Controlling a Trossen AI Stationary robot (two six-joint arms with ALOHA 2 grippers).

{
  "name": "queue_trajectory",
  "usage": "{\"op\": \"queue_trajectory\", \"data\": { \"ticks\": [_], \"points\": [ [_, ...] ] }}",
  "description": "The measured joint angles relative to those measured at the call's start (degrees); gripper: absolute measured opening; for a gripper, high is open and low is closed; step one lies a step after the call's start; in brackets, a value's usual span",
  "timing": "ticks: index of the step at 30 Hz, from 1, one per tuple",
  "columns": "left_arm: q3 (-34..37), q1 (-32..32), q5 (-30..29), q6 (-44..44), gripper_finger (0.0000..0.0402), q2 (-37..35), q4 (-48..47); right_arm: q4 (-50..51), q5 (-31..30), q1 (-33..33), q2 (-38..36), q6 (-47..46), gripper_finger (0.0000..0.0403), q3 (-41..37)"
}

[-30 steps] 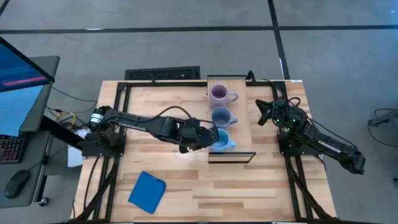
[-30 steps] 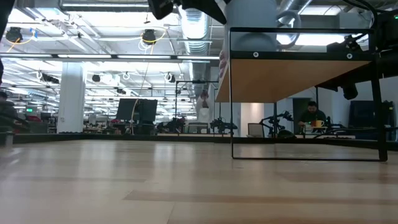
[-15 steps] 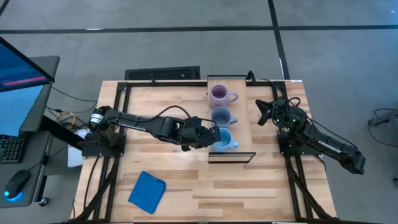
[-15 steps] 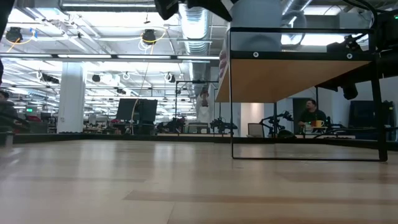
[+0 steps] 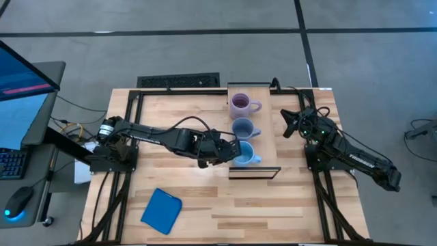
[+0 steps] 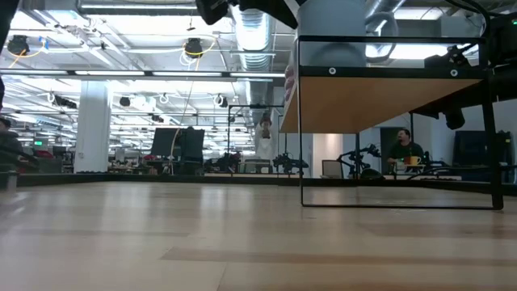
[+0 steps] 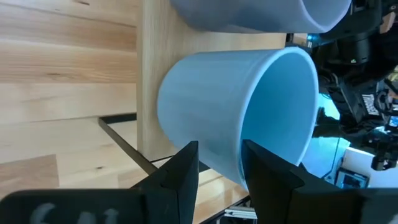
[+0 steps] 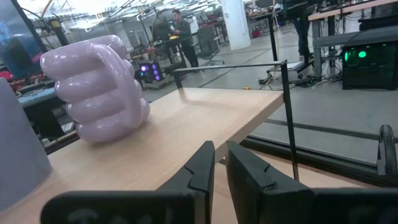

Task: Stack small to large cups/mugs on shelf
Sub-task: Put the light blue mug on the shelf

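At the left gripper, glossy (light-blue) mug (image 7: 236, 112)

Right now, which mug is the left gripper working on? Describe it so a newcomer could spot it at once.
Find the pale raised shelf near the middle of the wooden table. Three mugs stand on it in a row; take the one at the end nearest the blue pad, where the left gripper straddles the wall. That bright light blue mug contrasts with the grey-blue mug beside it and the purple mug beyond.

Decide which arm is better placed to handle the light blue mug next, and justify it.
Left. The left gripper already has its fingers astride the light blue mug's rim on the shelf; the right gripper waits beside the shelf, holding nothing.
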State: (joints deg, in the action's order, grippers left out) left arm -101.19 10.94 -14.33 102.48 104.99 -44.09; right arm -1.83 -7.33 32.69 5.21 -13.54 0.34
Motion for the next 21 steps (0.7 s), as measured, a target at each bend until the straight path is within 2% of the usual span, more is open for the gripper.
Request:
{"op": "queue_trajectory", "data": {
  "ticks": [17,21],
  "points": [
    [0.00,0.64,3.20,2.38,0.0112,0.00,1.83,0.02,0.02,0.02,0.00,0.00,0.0064,0.00],
    [0.00,0.70,2.07,2.17,0.0112,0.00,1.83,0.00,0.01,0.01,0.00,0.00,0.0064,0.00]
  ]
}}
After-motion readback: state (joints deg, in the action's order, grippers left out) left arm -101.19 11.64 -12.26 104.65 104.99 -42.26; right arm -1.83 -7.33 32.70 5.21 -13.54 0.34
